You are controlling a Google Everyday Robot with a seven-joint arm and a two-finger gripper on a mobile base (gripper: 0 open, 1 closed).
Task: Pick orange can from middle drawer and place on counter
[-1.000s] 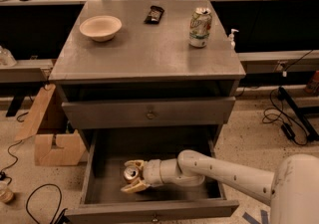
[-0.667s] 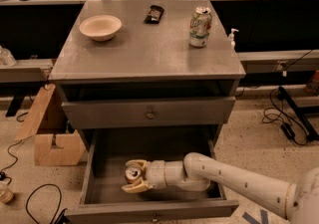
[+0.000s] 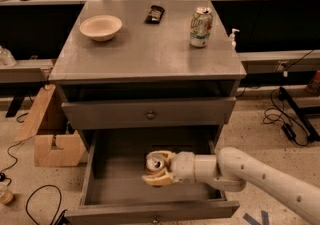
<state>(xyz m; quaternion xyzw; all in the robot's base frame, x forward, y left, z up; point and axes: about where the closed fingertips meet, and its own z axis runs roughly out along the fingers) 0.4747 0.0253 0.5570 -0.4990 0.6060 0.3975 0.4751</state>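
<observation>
The middle drawer (image 3: pixel 117 181) stands pulled open in the grey cabinet. My gripper (image 3: pixel 159 168) reaches into it from the right, its pale fingers (image 3: pixel 159 179) closed around the orange can (image 3: pixel 154 162). Only the can's silver top and a little of its side show. The can is held well above the drawer floor, near the middle. The counter (image 3: pixel 145 56) lies above.
On the counter stand a pale bowl (image 3: pixel 100 26), a black object (image 3: pixel 154 14) and a taller green-and-white can (image 3: pixel 200 27). The upper drawer front (image 3: pixel 149 114) with its knob overhangs the open drawer. A cardboard box (image 3: pixel 50 131) and cables lie on the floor to the left.
My gripper and the orange can have moved together to the right and well up inside the drawer. Things on the counter have not moved.
</observation>
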